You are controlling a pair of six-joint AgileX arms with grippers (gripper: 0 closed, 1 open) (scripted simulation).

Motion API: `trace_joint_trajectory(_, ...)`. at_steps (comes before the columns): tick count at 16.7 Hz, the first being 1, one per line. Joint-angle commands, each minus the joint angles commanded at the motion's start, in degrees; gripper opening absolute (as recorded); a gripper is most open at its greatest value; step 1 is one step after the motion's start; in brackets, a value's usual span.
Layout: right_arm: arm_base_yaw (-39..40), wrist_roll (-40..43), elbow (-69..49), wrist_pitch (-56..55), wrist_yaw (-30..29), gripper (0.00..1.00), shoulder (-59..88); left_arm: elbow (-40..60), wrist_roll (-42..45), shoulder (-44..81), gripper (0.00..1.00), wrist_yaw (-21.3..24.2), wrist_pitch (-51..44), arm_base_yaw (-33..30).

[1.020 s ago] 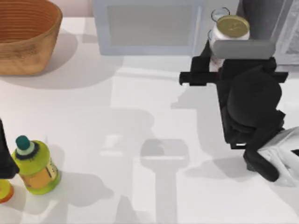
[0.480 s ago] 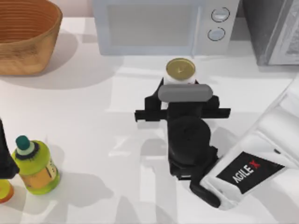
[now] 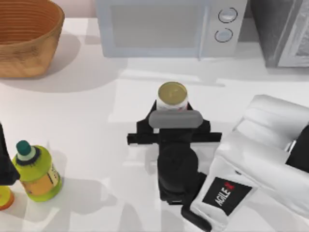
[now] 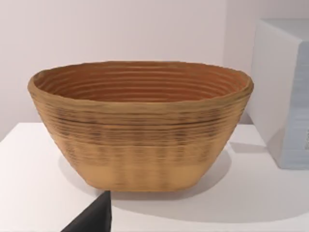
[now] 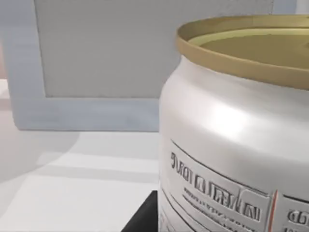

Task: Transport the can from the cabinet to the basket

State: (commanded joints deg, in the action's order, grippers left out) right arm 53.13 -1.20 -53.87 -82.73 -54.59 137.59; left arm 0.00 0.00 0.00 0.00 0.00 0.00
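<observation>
**Can held upright over mid-table, basket far off at ten o'clock**

Right gripper [image 3: 172,110] near the table's centre, pinching the can [image 3: 172,95] by its sides, fingers mostly hidden under the grey bar of the wrist. Can upright, gold top facing up, white body with red label patches just showing below the rim. Seen close from the right wrist: white wall of the can [image 5: 231,145] with printed lettering, gold rim above, pale door of the microwave [image 5: 96,63] behind it.

Outward from the claw: black wrist and white forearm of the right arm [image 3: 251,164] running off toward five o'clock. At twelve o'clock, just beyond the can, the microwave [image 3: 159,29] with two round knobs. At one to two o'clock, in the far corner, the cabinet [image 3: 282,31], dark grey and speckled, with a lighter door panel, well apart from the can. At ten o'clock, in the far left corner, the basket [image 3: 29,53], orange-brown and ribbed inside; from the left wrist, the basket [image 4: 140,140] standing on the white table [image 4: 34,183]. At eight o'clock, near the left edge, a yellow-green bottle [image 3: 36,171] with a teal cap, upright.

Left gripper [image 3: 5,164] parked at the left edge beside the bottle; open or closed, cannot tell.
</observation>
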Motion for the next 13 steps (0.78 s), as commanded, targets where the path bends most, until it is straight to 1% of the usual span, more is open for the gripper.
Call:
trace_joint_trajectory(5,-0.3,-0.1,0.0,0.1,0.3,0.00,0.3,0.0,0.0,0.0,1.00,0.0,0.0,0.0)
trace_joint_trajectory(13,-2.7,0.1,-4.4,0.8,2.7,0.00,3.4,0.0,0.0,0.0,1.00,0.0,0.0,0.0)
